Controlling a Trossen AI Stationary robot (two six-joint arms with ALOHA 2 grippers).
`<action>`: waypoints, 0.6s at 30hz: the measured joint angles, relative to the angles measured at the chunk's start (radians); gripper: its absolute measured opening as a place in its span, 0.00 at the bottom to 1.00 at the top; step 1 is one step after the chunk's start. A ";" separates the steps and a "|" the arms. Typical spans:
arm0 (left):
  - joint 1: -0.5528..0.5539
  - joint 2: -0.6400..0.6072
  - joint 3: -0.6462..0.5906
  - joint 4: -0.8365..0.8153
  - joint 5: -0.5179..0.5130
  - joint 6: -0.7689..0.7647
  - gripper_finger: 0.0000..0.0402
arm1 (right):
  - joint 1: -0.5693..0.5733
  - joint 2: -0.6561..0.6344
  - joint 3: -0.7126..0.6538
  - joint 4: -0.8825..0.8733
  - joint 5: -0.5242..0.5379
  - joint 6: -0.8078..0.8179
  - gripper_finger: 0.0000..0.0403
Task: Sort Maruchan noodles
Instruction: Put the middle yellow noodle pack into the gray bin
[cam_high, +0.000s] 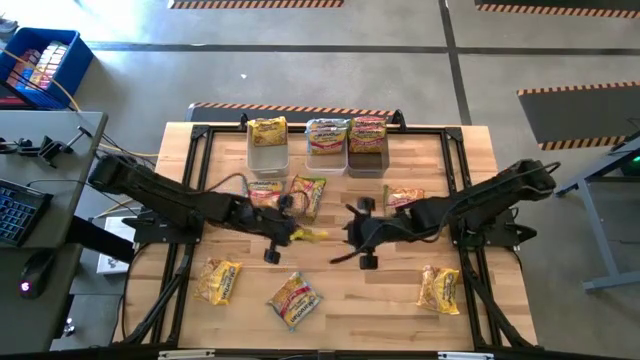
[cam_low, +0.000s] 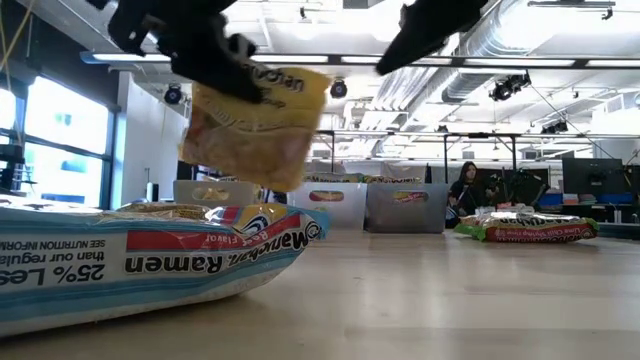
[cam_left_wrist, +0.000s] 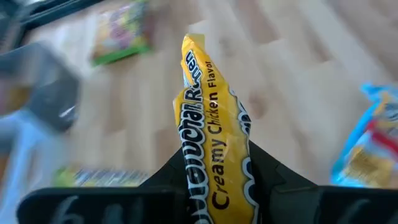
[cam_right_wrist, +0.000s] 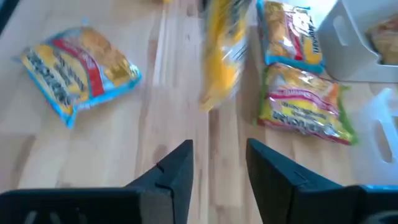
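Observation:
A yellow Creamy Chicken Maruchan noodle packet (cam_left_wrist: 211, 118) is off the table near its middle (cam_high: 312, 236), with my left gripper (cam_left_wrist: 214, 162) shut on it. My right gripper (cam_right_wrist: 219, 155) stands open just to the right of that packet (cam_high: 357, 233), with nothing between its fingers. The packet shows blurred ahead of it (cam_right_wrist: 221, 56). Other packets lie flat on the wood: two left of centre (cam_high: 308, 195) (cam_high: 265, 192), one right of centre (cam_high: 405, 197), and three along the near side (cam_high: 218, 280) (cam_high: 293, 300) (cam_high: 438, 288). My left gripper pinches the yellow packet's two flat faces (cam_left_wrist: 186, 168) between its two fingers, near one end. The fingers come from the table's left, slanting downward. The packet is lifted clear of the table and sticks out past the fingertips, hanging tilted below the gripper (cam_low: 260, 125).
Three bins stand in a row at the far edge, each holding packets: a white one (cam_high: 268, 158), a clear one (cam_high: 327, 156) and a dark one (cam_high: 367, 162). A blue-edged packet (cam_low: 150, 260) lies close to the low camera. Bare wood lies between the near packets.

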 joint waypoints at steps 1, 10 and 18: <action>0.012 -0.042 -0.029 -0.010 -0.016 0.001 0.15 | 0.004 -0.005 0.000 -0.014 0.014 -0.004 0.29; 0.342 -0.407 -0.281 0.054 0.002 0.204 0.15 | 0.040 0.046 0.000 -0.099 0.105 0.031 0.06; 0.823 -0.459 -0.288 0.165 0.412 0.314 0.15 | 0.010 0.064 0.000 -0.017 0.037 -0.116 0.02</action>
